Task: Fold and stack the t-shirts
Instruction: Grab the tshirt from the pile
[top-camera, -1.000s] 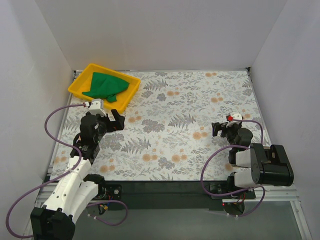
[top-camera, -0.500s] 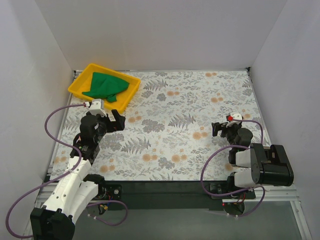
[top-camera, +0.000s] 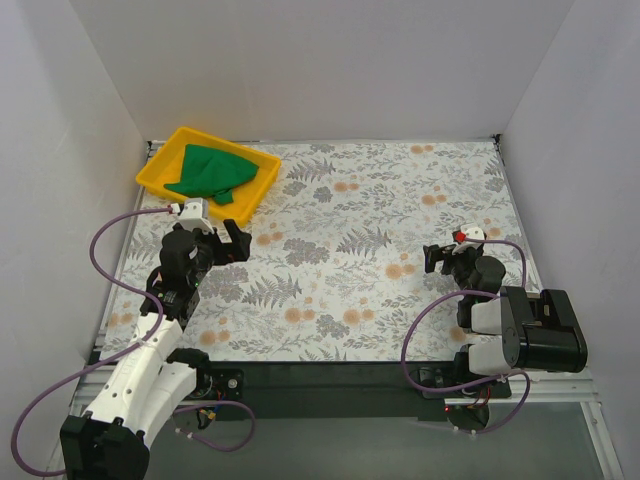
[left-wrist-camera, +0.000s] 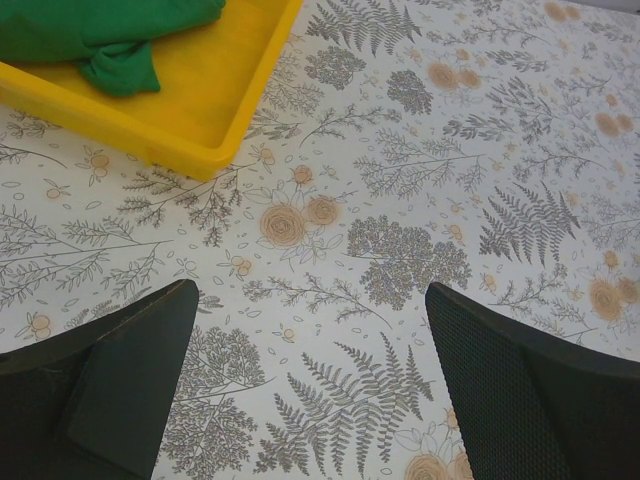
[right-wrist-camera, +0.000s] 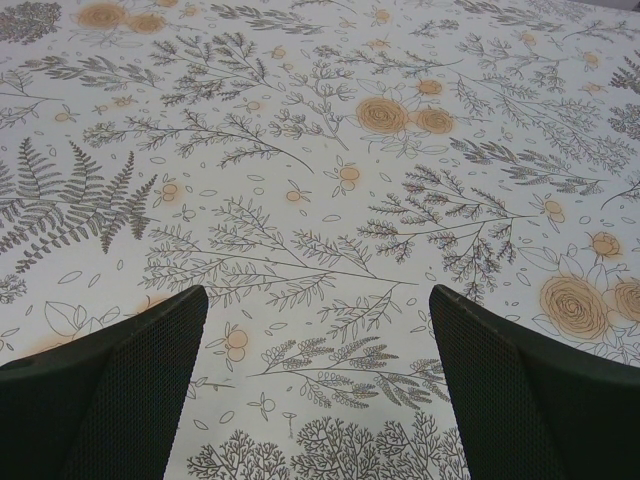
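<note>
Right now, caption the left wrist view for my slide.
Open left gripper over floral table, green t-shirt lying in yellow tray.

Yellow tray (top-camera: 155, 172) sits far-left on floral table (top-camera: 400, 200).

T-shirt (top-camera: 208, 171) in tray (top-camera: 160, 176), table's (top-camera: 380, 250) far-left corner

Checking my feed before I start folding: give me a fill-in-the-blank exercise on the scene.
The green t-shirt lies bunched inside the ___ tray. The left gripper and right gripper both stand ___ and empty. The tray sits at the table's far ___ corner.
Missing words: yellow; open; left.
</note>
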